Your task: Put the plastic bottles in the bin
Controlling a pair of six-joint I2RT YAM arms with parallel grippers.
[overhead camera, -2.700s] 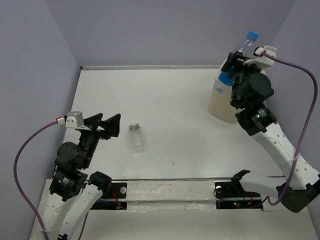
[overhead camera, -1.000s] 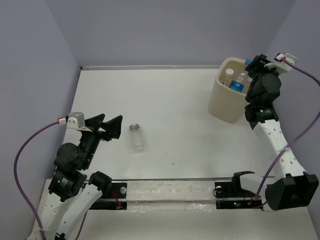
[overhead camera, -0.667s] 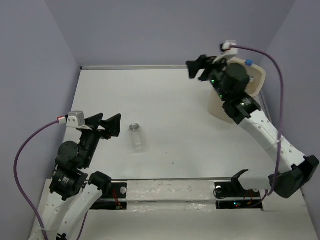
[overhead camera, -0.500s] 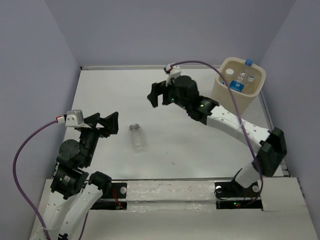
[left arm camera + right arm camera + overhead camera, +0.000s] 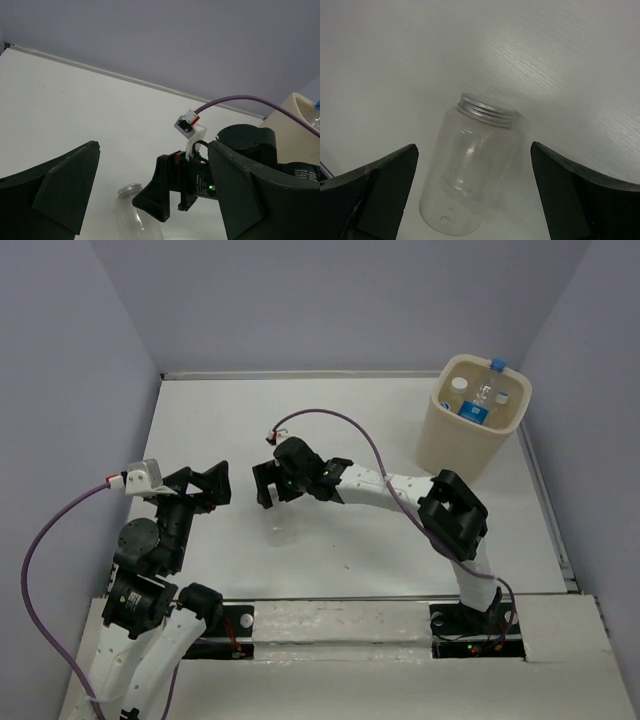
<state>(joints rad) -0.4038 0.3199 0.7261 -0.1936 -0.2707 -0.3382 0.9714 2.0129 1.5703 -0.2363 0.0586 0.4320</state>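
Observation:
A clear unlabelled bottle [image 5: 471,176] with a silvery neck lies on its side on the white table. My right gripper [image 5: 474,150] hangs just above it, open, one finger on each side and neither touching it. From above, the right gripper [image 5: 268,490] covers the neck end of the bottle [image 5: 282,531]. The cream bin [image 5: 455,445] stands at the far right with a blue-labelled bottle [image 5: 473,409] inside. My left gripper [image 5: 205,483] is open and empty, left of the bottle. In the left wrist view, that gripper [image 5: 153,150] faces the right gripper [image 5: 172,192] and the bottle [image 5: 131,212].
The right arm [image 5: 385,488] stretches across the middle of the table, with its purple cable [image 5: 340,422] looping above it. Lavender walls enclose the table on three sides. The bin's side [image 5: 295,132] shows at the right of the left wrist view.
My right gripper opened over the bin, leaving the blue-capped bottle inside. The arm then swung left across the table and came down over the clear bottle. The left arm barely shifted.

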